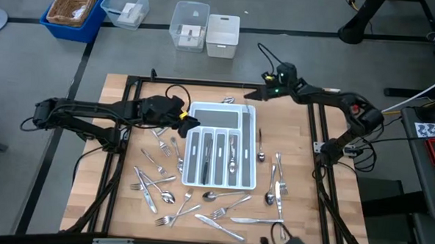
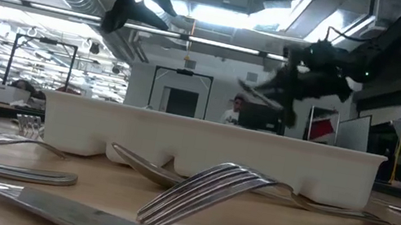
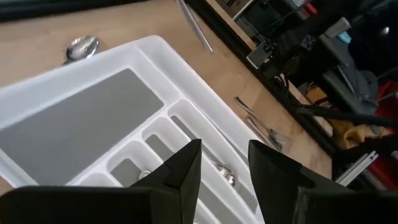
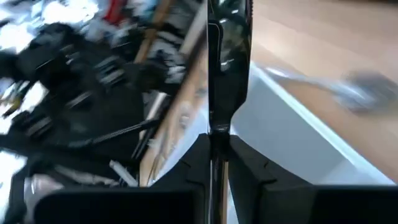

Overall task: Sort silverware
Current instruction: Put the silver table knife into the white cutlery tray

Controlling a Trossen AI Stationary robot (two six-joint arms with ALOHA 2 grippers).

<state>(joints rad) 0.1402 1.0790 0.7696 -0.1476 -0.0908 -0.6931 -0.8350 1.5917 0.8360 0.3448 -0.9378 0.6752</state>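
Observation:
The silverware lies scattered on the wooden table, with forks and spoons [image 1: 163,186] to the left of and in front of a white divided tray [image 1: 250,131]. A few pieces [image 1: 232,156] lie in its slots. My right gripper [image 4: 219,146] hangs above the tray's far right corner [image 1: 267,91], shut on one long shiny piece [image 4: 227,62]. My left gripper [image 3: 224,168] hovers open over the tray's far left corner [image 1: 188,123], with nothing between its fingers. My right gripper pinches the shiny piece between its two fingers at a narrow part of it [image 4: 217,127]. The fingers come roughly level from the table's right side. The piece lies crosswise to the fingers at their tips and sticks out on both sides of them, lifted clear of tray and table.
A spoon [image 1: 228,100] lies just beyond the tray's far edge. More forks and spoons [image 1: 277,180] lie right of the tray. Clear bins [image 1: 190,25] and a blue basket [image 1: 74,11] stand on the floor beyond the table. A black frame [image 1: 316,141] borders the tabletop.

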